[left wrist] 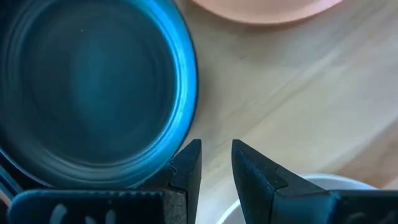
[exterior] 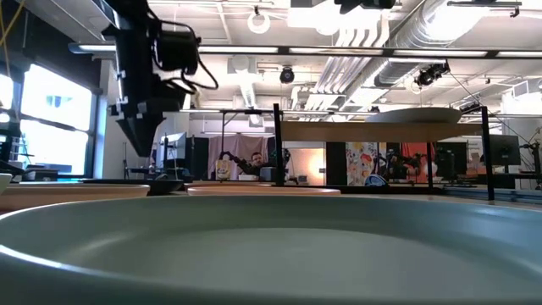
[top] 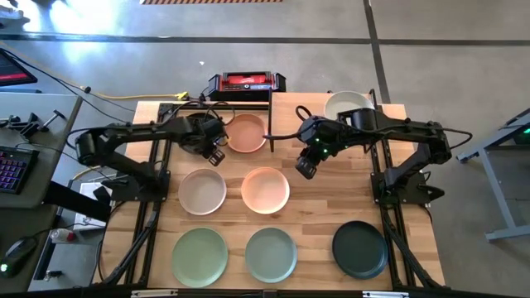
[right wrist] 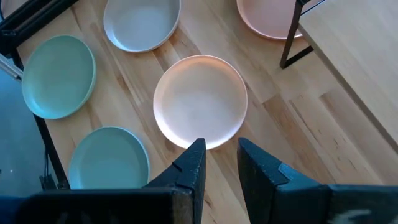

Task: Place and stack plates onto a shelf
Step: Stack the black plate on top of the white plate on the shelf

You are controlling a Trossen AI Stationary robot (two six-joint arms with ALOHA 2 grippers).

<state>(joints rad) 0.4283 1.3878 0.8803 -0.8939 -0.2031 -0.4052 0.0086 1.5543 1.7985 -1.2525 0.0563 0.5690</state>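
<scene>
The shelf [top: 331,124] stands at the table's far right with a pale plate [top: 348,103] on its board. A terracotta pink plate [top: 246,132] lies beside its left legs. A cream plate [top: 202,191] and a peach plate [top: 265,189] lie mid-table. Light green [top: 199,256], sage [top: 271,252] and black [top: 359,247] plates lie along the near edge. My left gripper [top: 217,156] hovers narrowly open and empty beside a dark plate [left wrist: 93,87]. My right gripper [top: 306,170] hovers narrowly open and empty, right of the peach plate [right wrist: 199,102].
A red and black case [top: 246,82] sits just beyond the table's far edge. The shelf's thin black legs [right wrist: 292,37] stand close to the pink plate. Bare wood lies between the peach plate and the black plate. A person [exterior: 254,161] shows far off in the room.
</scene>
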